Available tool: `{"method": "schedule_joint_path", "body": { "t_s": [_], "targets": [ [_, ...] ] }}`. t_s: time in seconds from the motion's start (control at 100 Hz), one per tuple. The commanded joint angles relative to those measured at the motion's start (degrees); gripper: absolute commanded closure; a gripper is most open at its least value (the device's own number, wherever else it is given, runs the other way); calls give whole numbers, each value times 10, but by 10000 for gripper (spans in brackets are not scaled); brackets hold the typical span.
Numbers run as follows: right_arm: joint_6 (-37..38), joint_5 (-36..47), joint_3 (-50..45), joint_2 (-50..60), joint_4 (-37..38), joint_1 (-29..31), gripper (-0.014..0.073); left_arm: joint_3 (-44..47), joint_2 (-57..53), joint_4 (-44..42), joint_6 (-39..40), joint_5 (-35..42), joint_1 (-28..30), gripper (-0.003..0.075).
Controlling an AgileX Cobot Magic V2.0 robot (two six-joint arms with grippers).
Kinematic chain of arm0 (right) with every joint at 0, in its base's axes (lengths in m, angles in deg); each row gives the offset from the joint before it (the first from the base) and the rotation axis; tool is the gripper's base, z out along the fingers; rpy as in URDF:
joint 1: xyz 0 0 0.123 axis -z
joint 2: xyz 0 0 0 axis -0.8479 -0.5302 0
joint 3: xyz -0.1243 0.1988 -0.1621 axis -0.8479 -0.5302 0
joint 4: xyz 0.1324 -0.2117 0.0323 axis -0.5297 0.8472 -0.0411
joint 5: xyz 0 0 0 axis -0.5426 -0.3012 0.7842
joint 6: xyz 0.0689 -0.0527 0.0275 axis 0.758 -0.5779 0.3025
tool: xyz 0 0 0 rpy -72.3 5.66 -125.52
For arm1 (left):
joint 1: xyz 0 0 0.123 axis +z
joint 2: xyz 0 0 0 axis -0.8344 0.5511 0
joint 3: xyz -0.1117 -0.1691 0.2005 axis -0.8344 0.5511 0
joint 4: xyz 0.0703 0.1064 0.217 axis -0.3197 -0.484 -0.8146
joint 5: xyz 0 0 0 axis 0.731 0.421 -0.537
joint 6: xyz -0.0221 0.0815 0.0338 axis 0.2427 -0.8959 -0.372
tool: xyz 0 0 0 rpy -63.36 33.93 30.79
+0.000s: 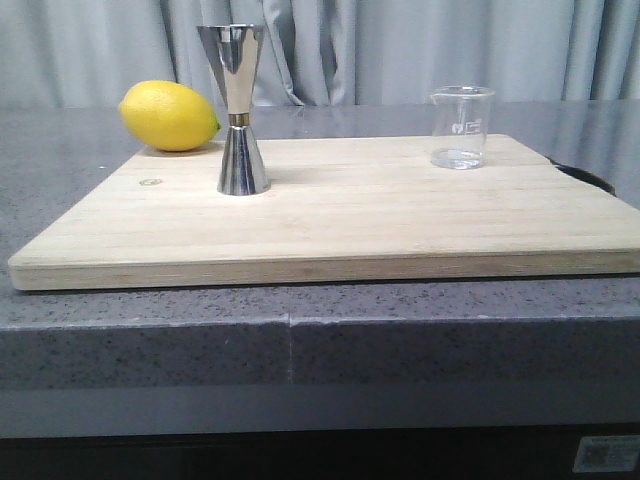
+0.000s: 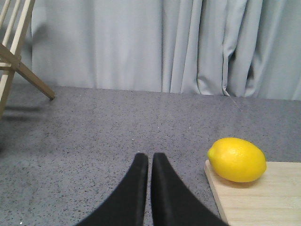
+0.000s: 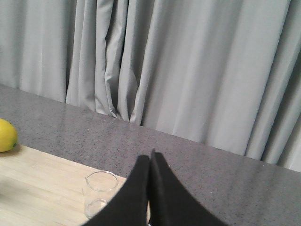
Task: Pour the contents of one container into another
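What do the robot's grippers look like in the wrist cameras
Only the fingers show. The left gripper and the right gripper each have two smooth matte black fingers, broad at the base and curving to narrow rounded tips. No cables, markings or arm links are visible in any view.

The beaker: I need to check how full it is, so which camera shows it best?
The front view: the beaker stands whole and unblocked on the cutting board, side-on, its lower part visible. The right wrist view shows only part of it, from above, beside the shut jaws of the right gripper. The left wrist view misses it.
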Motion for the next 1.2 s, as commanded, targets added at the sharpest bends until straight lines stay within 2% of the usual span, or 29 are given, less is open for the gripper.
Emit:
{"method": "schedule_joint_path", "body": {
  "t_s": [0.0,1.19],
  "targets": [
    [-1,-6,16,-1,4,2,662,-15,-5,-2,-1,23,-4,731],
    [-1,-6,16,-1,4,2,662,-15,-5,-34,-1,17,-4,731]
  ]
}}
